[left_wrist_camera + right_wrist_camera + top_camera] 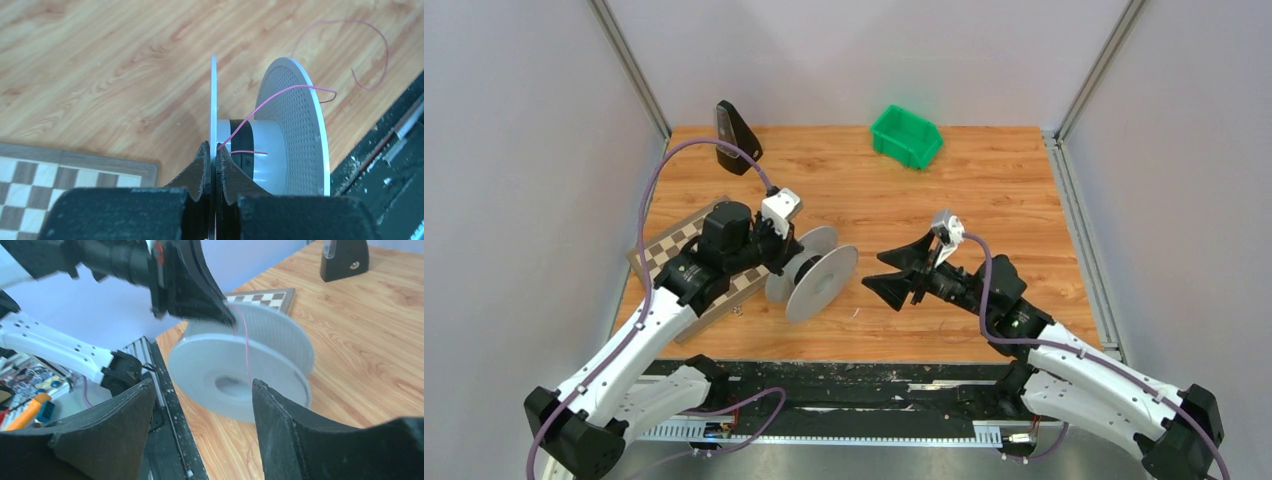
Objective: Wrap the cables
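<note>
A grey reel (pixel 814 270) hangs in the air from my left gripper, left of the table's middle. My left gripper (pixel 786 262) is shut on the rim of the reel's near flat disc (pixel 213 100), the disc pinched between both fingers. A thin pink cable (pixel 280 92) runs from the hub (pixel 265 150) over the perforated far disc and trails loose on the wood. In the right wrist view the reel (pixel 235 375) shows its centre hole, with the cable (pixel 247 350) hanging across its face. My right gripper (pixel 874 272) is open just right of the reel, nothing between its fingers (pixel 202 390).
A green bin (pixel 907 136) sits at the back. A black stand (pixel 736 137) is at the back left. A chessboard (pixel 674 250) lies under the left arm. A black strip (pixel 844 385) runs along the table's near edge.
</note>
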Controlling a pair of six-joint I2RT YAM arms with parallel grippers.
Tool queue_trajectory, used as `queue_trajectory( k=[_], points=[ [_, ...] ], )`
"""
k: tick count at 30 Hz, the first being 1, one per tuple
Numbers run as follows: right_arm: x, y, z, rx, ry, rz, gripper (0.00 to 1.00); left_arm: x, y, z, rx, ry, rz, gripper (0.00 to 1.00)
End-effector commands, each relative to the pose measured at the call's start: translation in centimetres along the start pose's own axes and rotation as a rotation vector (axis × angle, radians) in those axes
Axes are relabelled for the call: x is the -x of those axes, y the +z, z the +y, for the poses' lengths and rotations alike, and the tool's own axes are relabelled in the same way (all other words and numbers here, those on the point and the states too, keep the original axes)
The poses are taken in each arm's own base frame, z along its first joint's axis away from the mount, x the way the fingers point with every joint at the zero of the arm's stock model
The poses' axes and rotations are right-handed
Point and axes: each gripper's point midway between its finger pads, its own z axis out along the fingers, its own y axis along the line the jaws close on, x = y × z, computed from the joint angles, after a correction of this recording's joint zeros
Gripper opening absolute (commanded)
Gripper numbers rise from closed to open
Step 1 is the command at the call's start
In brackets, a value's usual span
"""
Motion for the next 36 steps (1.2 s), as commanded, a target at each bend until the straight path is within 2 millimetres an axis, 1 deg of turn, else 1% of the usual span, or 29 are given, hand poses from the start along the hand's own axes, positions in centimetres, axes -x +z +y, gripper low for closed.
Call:
queue_trajectory(
  k=[1, 3, 5, 6, 7, 9, 13, 14, 18, 19, 21, 25, 27, 33, 36],
  points=[
    [-3.3, -1.5, -2.1, -0.063, -0.062, 0.046, 0.7, 4.0, -2.2, 1.3, 0.108, -0.067, -0.129, 0.0],
    [-4.3, -1.8, -2.7, -0.077, -0.064, 0.047, 0.7, 4.1, -2.8, 1.6, 0.141, -0.106, -0.13, 0.0],
    [-4.8, -1.8, -3.0, -0.078, -0.072, 0.034, 0.7, 4.5, -3.8, 2.3, 0.2, -0.137, -0.149, 0.0],
    [-4.9, -1.7, -3.3, -0.084, -0.073, 0.022, 0.7, 4.8, -4.7, 2.8, 0.238, -0.149, -0.174, 0.0],
    [-4.7, -1.6, -3.4, -0.082, -0.085, 0.003, 0.7, 5.1, -5.2, 2.7, 0.244, -0.171, -0.192, 0.0],
    [-4.7, -1.3, -3.5, -0.072, -0.118, -0.013, 0.7, 5.8, -6.8, 3.8, 0.327, -0.222, -0.248, 0.0],
    [-5.3, -0.7, -3.0, -0.009, -0.166, -0.022, 0.7, 7.1, -9.4, 3.1, 0.324, -0.254, -0.316, 0.0],
    [-5.8, -0.5, -2.8, 0.014, -0.174, -0.012, 0.71, 7.2, -9.9, 2.8, 0.314, -0.26, -0.327, 0.0],
    [-7.0, 0.1, -2.1, 0.097, -0.282, -0.019, 0.72, 8.5, -11.2, 0.6, 0.207, -0.29, -0.375, 0.0],
    [-7.4, 0.3, -2.1, 0.105, -0.317, -0.014, 0.72, 8.8, -11.3, -0.3, 0.157, -0.288, -0.378, 0.0],
    [-7.8, 0.7, -2.5, 0.104, -0.363, -0.007, 0.73, 9.1, -11.5, -1.3, 0.104, -0.292, -0.378, 0.0],
    [-8.6, 1.5, -2.3, 0.145, -0.415, 0.015, 0.75, 8.7, -11.2, -2.0, 0.07, -0.318, -0.317, 0.0],
    [-9.5, 2.0, -2.3, 0.154, -0.421, 0.04, 0.75, 8.7, -11.2, -2.3, 0.057, -0.328, -0.311, 0.0],
    [-11.9, 2.6, -4.3, 0.086, -0.413, 0.084, 0.71, 9.2, -11.5, -3.0, 0.017, -0.353, -0.328, 0.0],
    [-13.0, 2.6, -5.1, 0.056, -0.399, 0.11, 0.66, 9.1, -11.5, -3.1, 0.014, -0.356, -0.321, 0.0]
  ],
)
